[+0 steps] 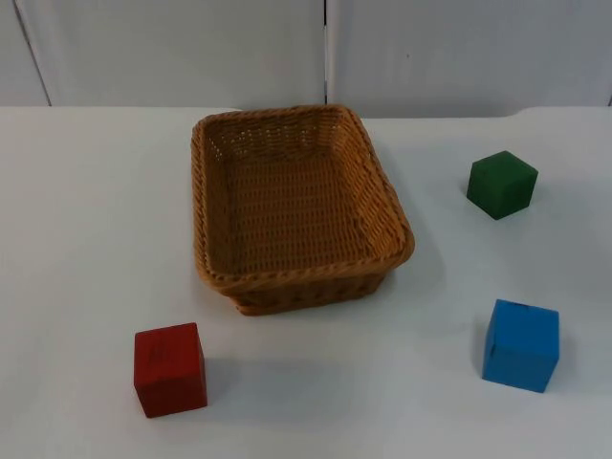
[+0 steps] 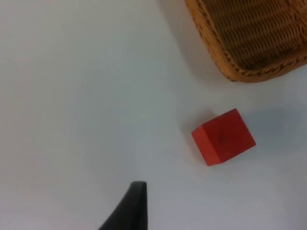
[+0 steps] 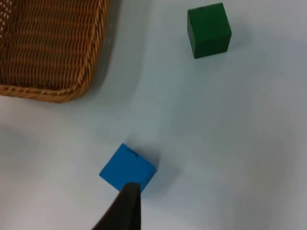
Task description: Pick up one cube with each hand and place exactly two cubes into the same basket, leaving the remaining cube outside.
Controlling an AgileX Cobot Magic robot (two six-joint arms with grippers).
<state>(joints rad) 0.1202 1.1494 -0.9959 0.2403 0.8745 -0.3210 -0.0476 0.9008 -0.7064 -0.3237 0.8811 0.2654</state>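
the basket (image 1: 298, 206) sits on the white table (image 1: 86, 220) with nothing in it; the red cube (image 1: 170, 368) is near its front left corner, the green cube (image 1: 501, 184) off to its right and the blue cube (image 1: 520, 344) right of its front. the left gripper (image 2: 129, 206) hangs over bare table near the red cube, and the right gripper (image 3: 125, 206) hangs just beside the blue cube; how wide either stands i cannot tell.

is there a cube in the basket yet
No, the basket holds nothing; the red cube, blue cube and green cube all sit on the table around it.
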